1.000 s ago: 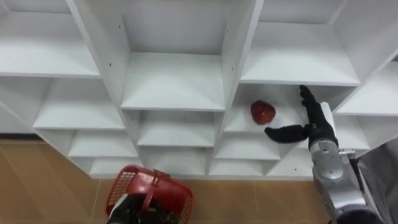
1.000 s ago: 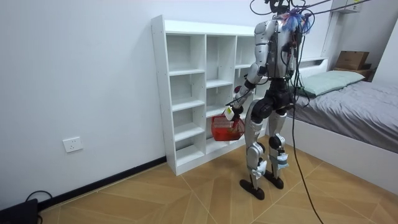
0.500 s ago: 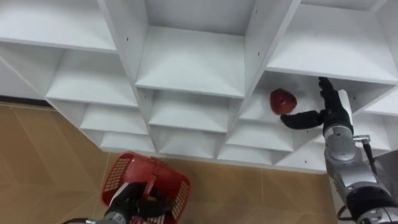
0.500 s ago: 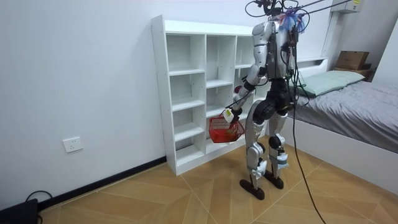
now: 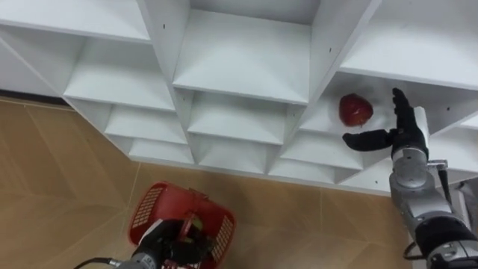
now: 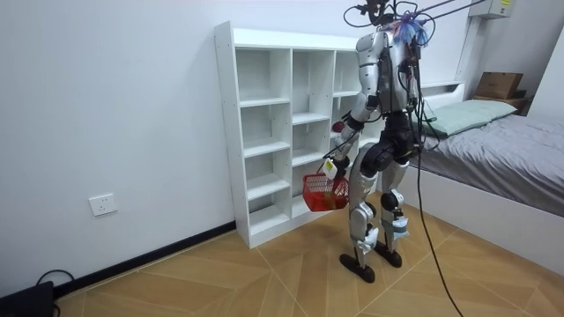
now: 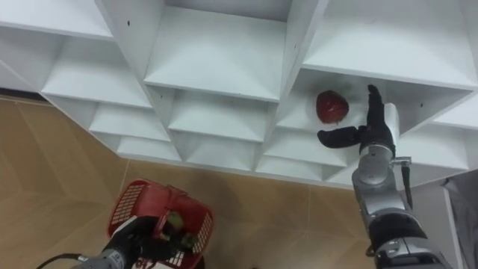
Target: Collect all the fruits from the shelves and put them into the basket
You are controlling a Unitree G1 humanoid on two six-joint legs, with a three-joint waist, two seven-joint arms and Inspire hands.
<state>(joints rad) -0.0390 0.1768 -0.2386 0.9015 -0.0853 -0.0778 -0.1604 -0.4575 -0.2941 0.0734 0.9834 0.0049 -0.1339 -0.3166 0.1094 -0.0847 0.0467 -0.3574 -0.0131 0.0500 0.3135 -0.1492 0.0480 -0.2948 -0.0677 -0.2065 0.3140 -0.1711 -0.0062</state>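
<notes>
A red apple [image 5: 355,109] [image 7: 331,106] lies on a shelf in the right column of the white closet [image 5: 246,67] [image 6: 264,132]. My right hand [image 5: 400,133] [image 7: 369,128] is open just right of the apple, fingers straight up and thumb stretched out below it, not touching. Low in the eye views my left hand [image 5: 166,243] [image 7: 134,237] is shut on the handle of a red basket [image 5: 183,224] [image 7: 166,218] [image 6: 324,191], which holds something greenish. In the room view I stand upright facing the closet.
The closet's other compartments hold nothing. Wooden floor [image 5: 60,172] lies below it. A bed [image 6: 493,141] stands at the room view's right, close behind me, and a wall socket [image 6: 102,204] is low on the wall at its left.
My head camera has tilted, so the shelves sit higher and further right in view. My right hand stays open beside the apple. The basket has dropped a little lower in the room view.
</notes>
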